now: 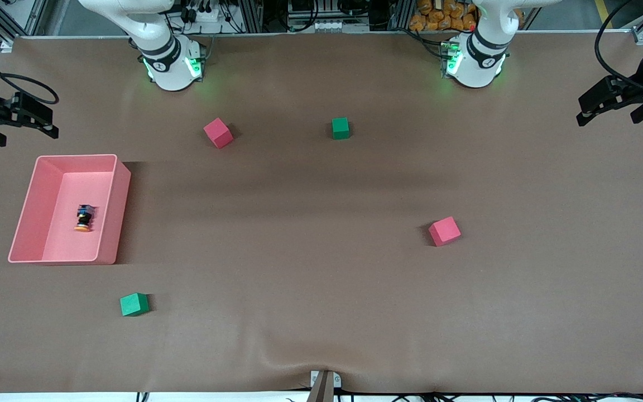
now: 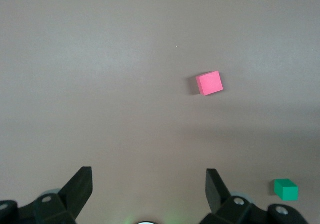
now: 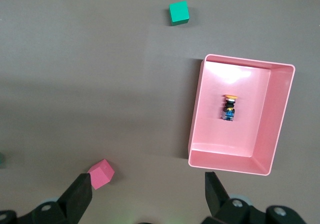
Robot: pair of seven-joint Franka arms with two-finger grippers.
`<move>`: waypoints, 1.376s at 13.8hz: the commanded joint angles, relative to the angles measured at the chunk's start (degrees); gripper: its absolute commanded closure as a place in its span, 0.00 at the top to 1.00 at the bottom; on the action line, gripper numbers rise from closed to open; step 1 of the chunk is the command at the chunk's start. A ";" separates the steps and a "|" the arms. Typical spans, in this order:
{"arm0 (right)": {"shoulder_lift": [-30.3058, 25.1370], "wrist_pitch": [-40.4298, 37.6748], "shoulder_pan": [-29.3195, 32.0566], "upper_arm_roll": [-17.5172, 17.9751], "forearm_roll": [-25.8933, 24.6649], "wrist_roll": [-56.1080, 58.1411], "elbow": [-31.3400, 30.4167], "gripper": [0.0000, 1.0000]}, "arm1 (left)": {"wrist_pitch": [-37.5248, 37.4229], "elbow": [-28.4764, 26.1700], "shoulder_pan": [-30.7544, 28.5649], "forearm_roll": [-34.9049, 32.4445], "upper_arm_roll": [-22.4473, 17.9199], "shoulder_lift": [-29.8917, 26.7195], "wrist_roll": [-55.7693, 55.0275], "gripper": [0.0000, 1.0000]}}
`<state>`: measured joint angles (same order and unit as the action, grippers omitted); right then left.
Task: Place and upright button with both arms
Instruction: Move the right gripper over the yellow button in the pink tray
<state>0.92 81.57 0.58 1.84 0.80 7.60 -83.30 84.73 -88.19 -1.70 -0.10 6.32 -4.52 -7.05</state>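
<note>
- So far you have done nothing: the tiny orange-capped button (image 1: 83,218) lies on its side inside the pink plastic bin (image 1: 114,212), frame's middle-left.
- Left gripper (image 1: 606,109) and right gripper (image 1: 20,120) wait at the frame's edges, jaws spread, empty.

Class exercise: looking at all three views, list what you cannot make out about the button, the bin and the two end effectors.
- Button in the pink bin: too small in the front view to read detail.
- Right end effector: arm cut off by the front view's edge.
- Left end effector: likewise cut off.
- Bin's outer base: hidden by its walls.
</note>
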 commanded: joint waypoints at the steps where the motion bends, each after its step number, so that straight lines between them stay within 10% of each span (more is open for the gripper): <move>1: -0.31 0.17 0.30 1.06 -1.59 0.57 0.15 1.00 | -0.18 0.83 -0.84 0.36 0.09 -0.05 0.90 1.00; 12: 11.45 3.24 6.43 0.44 -3.61 1.27 0.07 1.00 | -0.18 2.24 -0.06 0.18 0.09 1.27 0.99 1.00; 19: 19.99 26.07 16.89 0.44 -3.52 13.66 -11.70 1.00 | -0.09 2.41 0.12 0.19 0.18 2.32 0.90 1.00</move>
<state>20.76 103.36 14.09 1.25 -1.69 18.25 -91.65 84.92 -87.25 -1.51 -0.10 6.33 -3.44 -7.05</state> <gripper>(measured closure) 0.000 0.000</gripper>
